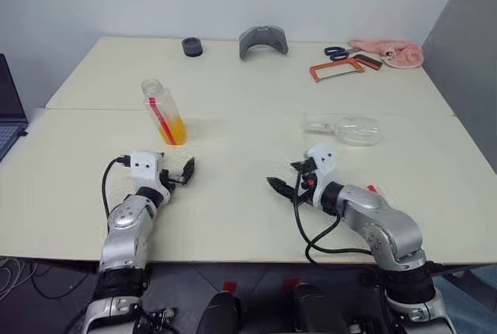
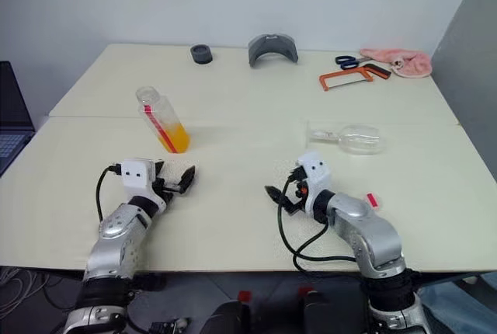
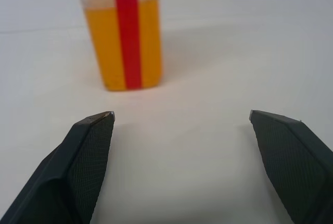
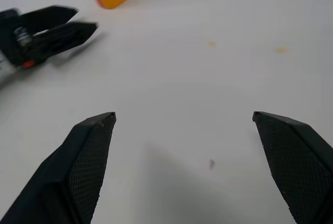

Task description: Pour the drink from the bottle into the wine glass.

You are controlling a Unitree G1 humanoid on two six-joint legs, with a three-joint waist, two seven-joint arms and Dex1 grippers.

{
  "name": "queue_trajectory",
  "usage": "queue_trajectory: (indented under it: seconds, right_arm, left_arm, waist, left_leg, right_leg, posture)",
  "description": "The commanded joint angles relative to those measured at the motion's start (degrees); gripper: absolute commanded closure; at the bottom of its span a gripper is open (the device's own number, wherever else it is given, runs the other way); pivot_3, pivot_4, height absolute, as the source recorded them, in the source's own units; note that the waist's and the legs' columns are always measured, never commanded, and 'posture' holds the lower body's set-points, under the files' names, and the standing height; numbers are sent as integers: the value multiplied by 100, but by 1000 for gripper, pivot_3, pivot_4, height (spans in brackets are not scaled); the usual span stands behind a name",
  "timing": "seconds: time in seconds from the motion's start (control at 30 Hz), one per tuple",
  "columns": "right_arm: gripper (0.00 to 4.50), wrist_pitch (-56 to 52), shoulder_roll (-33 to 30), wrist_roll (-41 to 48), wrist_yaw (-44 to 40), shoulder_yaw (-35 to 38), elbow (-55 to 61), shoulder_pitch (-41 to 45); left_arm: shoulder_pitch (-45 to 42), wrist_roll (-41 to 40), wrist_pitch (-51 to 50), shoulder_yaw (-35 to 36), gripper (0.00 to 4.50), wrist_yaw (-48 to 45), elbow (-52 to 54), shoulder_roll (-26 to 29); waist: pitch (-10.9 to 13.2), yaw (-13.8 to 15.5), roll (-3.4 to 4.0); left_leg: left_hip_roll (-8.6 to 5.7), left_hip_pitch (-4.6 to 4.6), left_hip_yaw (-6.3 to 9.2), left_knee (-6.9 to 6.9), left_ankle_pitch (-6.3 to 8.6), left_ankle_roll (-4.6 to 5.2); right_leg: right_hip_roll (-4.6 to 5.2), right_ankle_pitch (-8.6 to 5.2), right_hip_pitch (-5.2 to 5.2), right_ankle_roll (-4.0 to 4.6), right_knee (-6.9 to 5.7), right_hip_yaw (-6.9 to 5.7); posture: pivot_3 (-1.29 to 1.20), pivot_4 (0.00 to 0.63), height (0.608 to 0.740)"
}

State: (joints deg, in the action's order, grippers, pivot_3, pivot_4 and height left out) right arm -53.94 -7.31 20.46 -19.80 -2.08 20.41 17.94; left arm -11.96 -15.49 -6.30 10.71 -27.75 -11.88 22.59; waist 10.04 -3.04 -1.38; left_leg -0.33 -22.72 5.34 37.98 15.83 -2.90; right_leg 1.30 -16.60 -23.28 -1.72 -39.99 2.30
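— On the desk (image 1: 233,217), where's the bottle (image 1: 164,112)?
— Upright, just ahead of my left tool (image 1: 186,171), which is released.
— And your right tool (image 1: 281,188)?
— Released too; the wine glass (image 1: 347,129) lies on its side beyond it.

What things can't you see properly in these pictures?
- Bottle: its top is cut off by the upper edge of the left wrist view; in the head view, its open-looking mouth is too small to be sure.
- Wine glass: lies on its side; too clear and small to tell if drink is inside.
- Laptop: cut off by the left edge.
- Grey curved thing: too small to name.
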Motion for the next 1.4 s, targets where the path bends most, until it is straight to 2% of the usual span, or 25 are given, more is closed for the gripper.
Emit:
queue_trajectory:
  seconds: [0.03,0.13,0.3,0.63,1.17,1.27,1.4]
  right_arm:
    - [0,-23,1149,632,1340,1462,-287,346]
    - [0,68,1938,1100,2118,2337,-574,775]
    - [0,706,2329,1928,2963,2963,-1329,1472]
    - [0,2109,2203,2962,3655,3113,-2892,2324]
    - [0,4307,1877,3260,3458,3528,-5662,3425]
    - [600,4529,1856,3297,3374,3606,-5979,3504]
    - [1988,4634,1798,3370,3248,3670,-6236,3601]
  left_arm:
    - [107,-369,-336,-439,38,-950,919,221]
    - [12,-387,-442,-663,38,-1385,1142,390]
    - [-254,-292,-351,-938,38,-1933,1171,581]
    - [-643,-226,-304,-1098,38,-2300,1046,608]
    - [-661,-79,-113,-1245,38,-2490,909,580]
    - [-661,-63,-70,-1254,0,-2524,885,593]
    - [-657,-70,-58,-1238,0,-2541,884,586]
  waist:
    - [0,5,0]
    - [0,17,3]
    - [1,13,6]
    - [4,-51,11]
    - [5,-49,14]
    - [5,-52,15]
    - [5,-56,15]
  left_leg:
    - [0,2,0,-2,0,0]
    - [3,2,-1,-2,-1,-3]
    - [-3,5,-17,-4,-1,-2]
    - [2,14,-66,-10,0,0]
    - [3,17,-69,-7,0,1]
    - [6,18,-71,-8,0,1]
    - [10,19,-71,-8,0,1]
  right_leg:
    - [-1,0,0,0,0,0]
    - [-4,0,1,0,-1,0]
    - [-4,0,2,0,0,4]
    - [-19,0,0,1,-2,17]
    - [-16,0,2,1,-2,20]
    - [-17,0,3,1,-2,22]
    - [-16,0,3,1,-3,22]
  posture:
    - [0,150,740]
    - [0,150,740]
    - [0,150,740]
    - [0,150,740]
    - [0,150,740]
    - [0,150,740]
    - [0,150,740]
